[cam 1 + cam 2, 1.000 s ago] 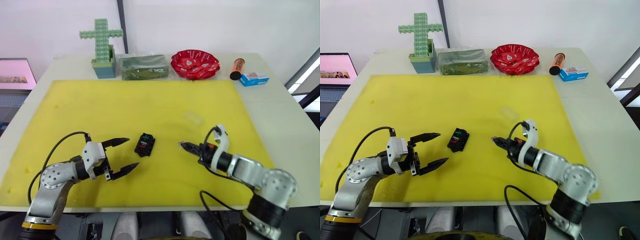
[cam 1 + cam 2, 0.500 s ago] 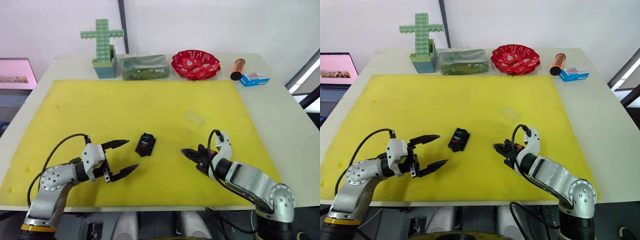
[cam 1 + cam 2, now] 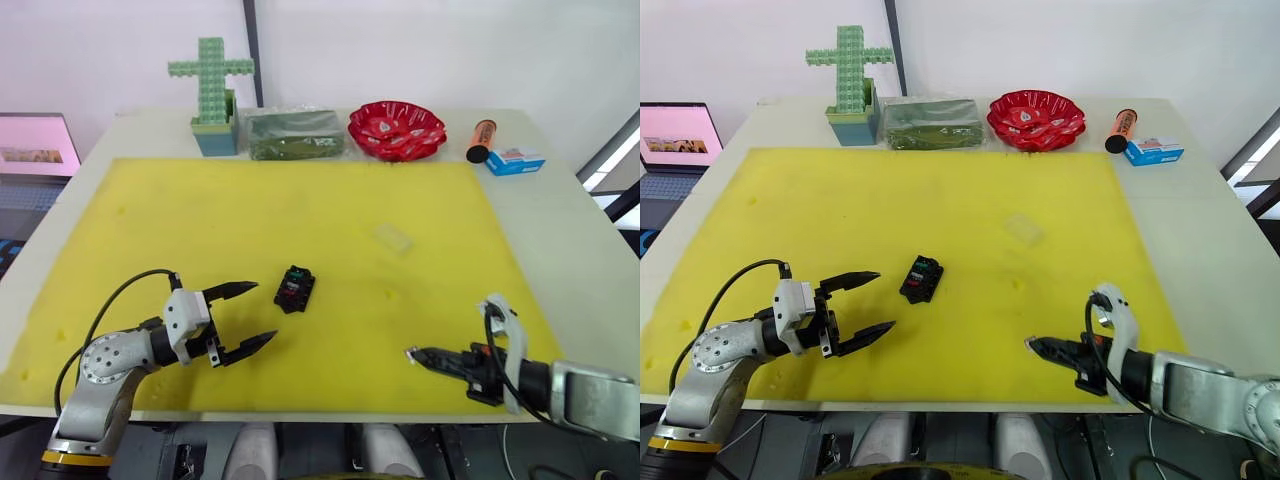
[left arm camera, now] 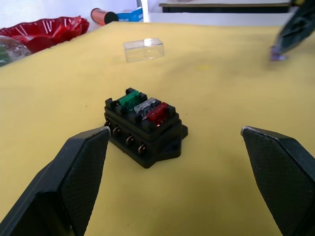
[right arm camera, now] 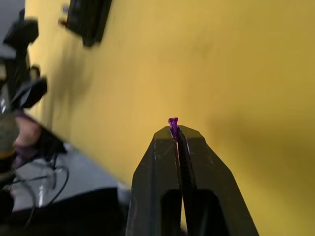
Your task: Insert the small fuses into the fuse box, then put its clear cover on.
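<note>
A pale table (image 3: pixel 560 230) carries a wide yellow mat (image 3: pixel 200 220). Near the mat's middle, toward the front edge, sits the fuse box (image 3: pixel 294 289), with green, grey-white and red fuses already seated. The right tool (image 3: pixel 412 354), by the front right corner, is clenched on the purple fuse (image 5: pixel 173 122), pinching it at the very tip. The fuse looks light, rigid and slick, so it could twist; holding its body square seems wise. The left tool (image 3: pixel 252 315) waits released beside the box. The clear cover (image 3: pixel 393 238) lies farther back.
</note>
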